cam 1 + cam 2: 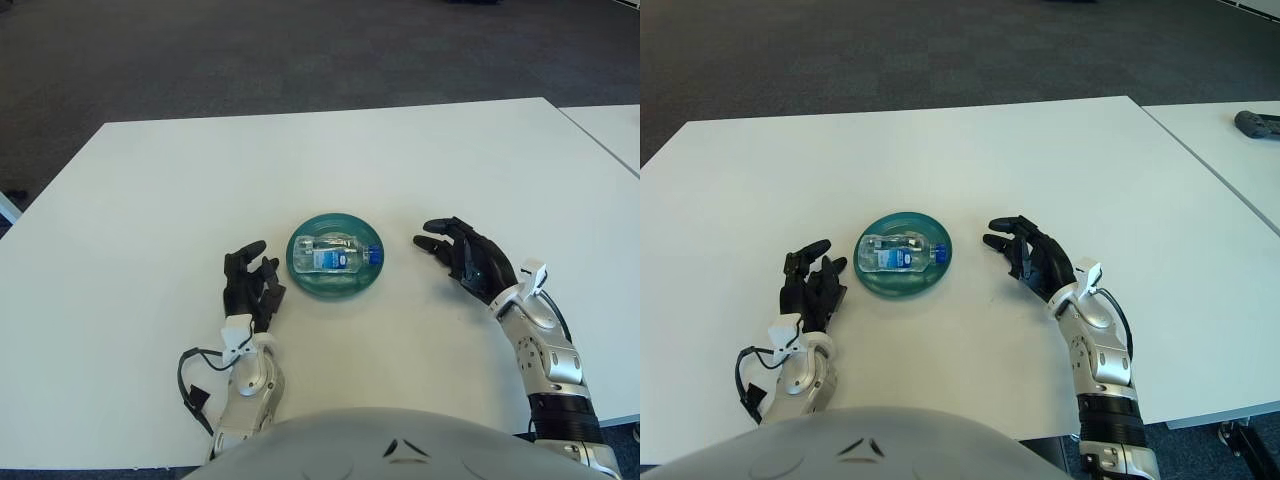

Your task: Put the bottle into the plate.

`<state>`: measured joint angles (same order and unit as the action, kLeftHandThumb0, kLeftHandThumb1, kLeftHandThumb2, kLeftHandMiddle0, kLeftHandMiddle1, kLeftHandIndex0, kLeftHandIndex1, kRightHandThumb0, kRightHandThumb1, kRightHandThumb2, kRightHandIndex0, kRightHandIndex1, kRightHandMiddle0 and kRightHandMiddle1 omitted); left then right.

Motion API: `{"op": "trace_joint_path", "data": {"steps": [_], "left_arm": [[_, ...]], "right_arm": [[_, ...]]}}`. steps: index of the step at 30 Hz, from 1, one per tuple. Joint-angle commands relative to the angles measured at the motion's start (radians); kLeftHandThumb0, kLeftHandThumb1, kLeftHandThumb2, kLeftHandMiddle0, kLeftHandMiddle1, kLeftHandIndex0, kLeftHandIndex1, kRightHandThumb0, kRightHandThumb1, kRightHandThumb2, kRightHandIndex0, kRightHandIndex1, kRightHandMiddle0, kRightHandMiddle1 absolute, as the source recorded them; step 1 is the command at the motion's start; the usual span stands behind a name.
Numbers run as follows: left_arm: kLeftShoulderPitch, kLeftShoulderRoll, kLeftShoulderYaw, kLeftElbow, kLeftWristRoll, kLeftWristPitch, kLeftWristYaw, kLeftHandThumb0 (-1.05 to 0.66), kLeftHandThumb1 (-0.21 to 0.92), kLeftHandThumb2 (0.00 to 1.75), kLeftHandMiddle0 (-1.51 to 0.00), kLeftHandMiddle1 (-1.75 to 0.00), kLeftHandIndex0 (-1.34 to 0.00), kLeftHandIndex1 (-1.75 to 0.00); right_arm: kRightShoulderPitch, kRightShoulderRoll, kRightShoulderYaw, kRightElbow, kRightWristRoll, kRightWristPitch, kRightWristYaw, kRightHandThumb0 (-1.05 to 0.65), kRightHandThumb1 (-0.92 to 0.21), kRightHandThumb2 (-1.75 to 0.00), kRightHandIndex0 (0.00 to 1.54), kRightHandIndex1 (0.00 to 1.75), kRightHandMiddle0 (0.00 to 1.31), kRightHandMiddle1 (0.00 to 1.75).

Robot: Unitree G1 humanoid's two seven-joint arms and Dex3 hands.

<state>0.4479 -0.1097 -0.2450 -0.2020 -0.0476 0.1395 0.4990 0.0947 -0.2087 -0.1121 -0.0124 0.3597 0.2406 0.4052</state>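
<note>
Clearing away is what remains: bottle [337, 254] lies on its side inside plate [300, 277], so right hand [470, 258], fingers spread and empty just right of it, should retreat level, left hand [249, 284] idle, loosely apart, left of plate.

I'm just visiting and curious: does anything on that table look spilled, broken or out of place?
Nothing stands out. The bottle lies on its side in the green plate, no spill visible. Left hand and right hand flank it, both empty.
</note>
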Motion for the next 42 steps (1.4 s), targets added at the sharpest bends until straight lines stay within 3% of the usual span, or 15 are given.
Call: {"op": "trace_joint_path", "data": {"steps": [1, 22, 30, 35, 42], "left_arm": [[0.018, -0.080, -0.002, 0.051, -0.010, 0.039, -0.006, -0.62, 0.92, 0.79, -0.40, -0.89, -0.22, -1.19], [0.011, -0.106, 0.015, 0.072, -0.017, -0.010, 0.013, -0.52, 0.90, 0.69, -0.45, -0.88, -0.29, -1.20], [0.007, -0.113, 0.021, 0.085, -0.016, -0.035, 0.023, -0.46, 0.80, 0.80, -0.46, -0.99, -0.29, -1.22], [0.004, -0.088, 0.008, 0.109, 0.007, -0.105, 0.005, -0.41, 0.74, 0.87, -0.46, -1.03, -0.29, -1.22], [0.001, -0.053, -0.010, 0.156, 0.060, -0.197, -0.029, -0.40, 0.74, 0.87, -0.46, -0.92, -0.28, -1.17]], "right_arm": [[0.021, 0.008, 0.018, 0.037, -0.022, 0.028, -0.011, -0.42, -0.62, -1.10, 0.43, 0.66, 0.40, 1.13], [0.033, 0.006, 0.045, 0.035, -0.029, 0.006, -0.005, -0.45, -0.67, -1.00, 0.46, 0.74, 0.37, 1.09], [0.045, 0.013, 0.060, 0.025, -0.038, -0.005, 0.000, -0.43, -0.64, -1.04, 0.45, 0.76, 0.36, 1.08], [0.052, 0.018, 0.073, 0.027, -0.036, -0.038, 0.021, -0.44, -0.62, -1.04, 0.43, 0.76, 0.33, 1.06], [0.055, 0.019, 0.080, 0.030, -0.036, -0.053, 0.023, -0.45, -0.62, -1.02, 0.41, 0.77, 0.30, 1.06]]}}
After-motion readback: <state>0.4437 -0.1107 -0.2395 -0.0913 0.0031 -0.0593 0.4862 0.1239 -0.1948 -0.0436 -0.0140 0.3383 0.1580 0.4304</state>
